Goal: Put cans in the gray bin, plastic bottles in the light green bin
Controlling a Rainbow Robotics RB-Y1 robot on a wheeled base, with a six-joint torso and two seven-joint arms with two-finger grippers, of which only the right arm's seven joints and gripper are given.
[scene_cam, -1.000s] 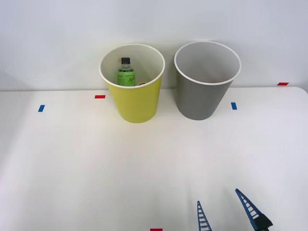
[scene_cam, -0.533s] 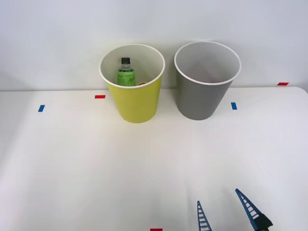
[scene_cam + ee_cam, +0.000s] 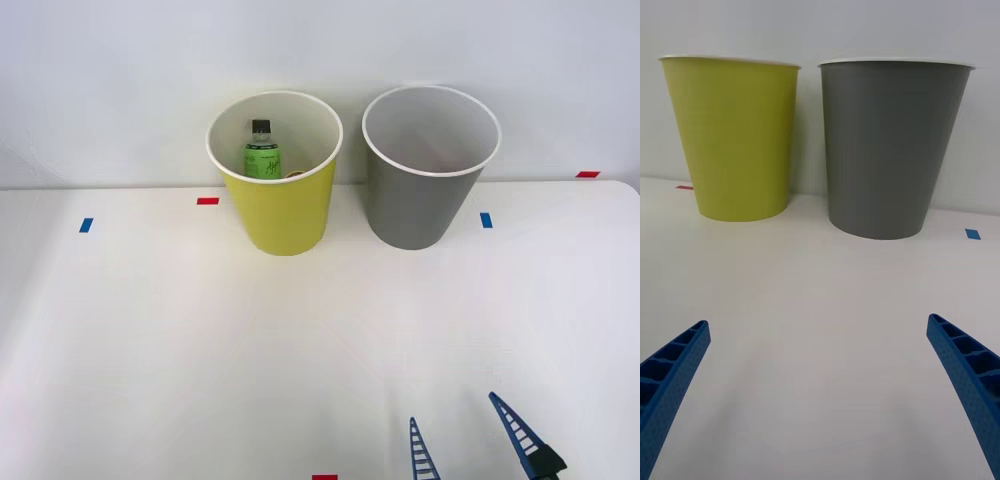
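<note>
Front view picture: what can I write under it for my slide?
Green-labelled bottle inside the light green bin, gray bin beside it, open end effector empty.

green-label bottle (image 3: 263, 153) upright inside light green bin (image 3: 285, 215); gray bin (image 3: 415, 205) just beside it, both upright

Matt plastic-looking gray bin (image 3: 420, 205) and light green bin (image 3: 283, 215) on smooth white table (image 3: 200, 350)

White table (image 3: 150, 340): red tape marks (image 3: 208, 201) & blue tape marks (image 3: 86, 225) near its back edge; white wall (image 3: 120, 80) behind.
</note>
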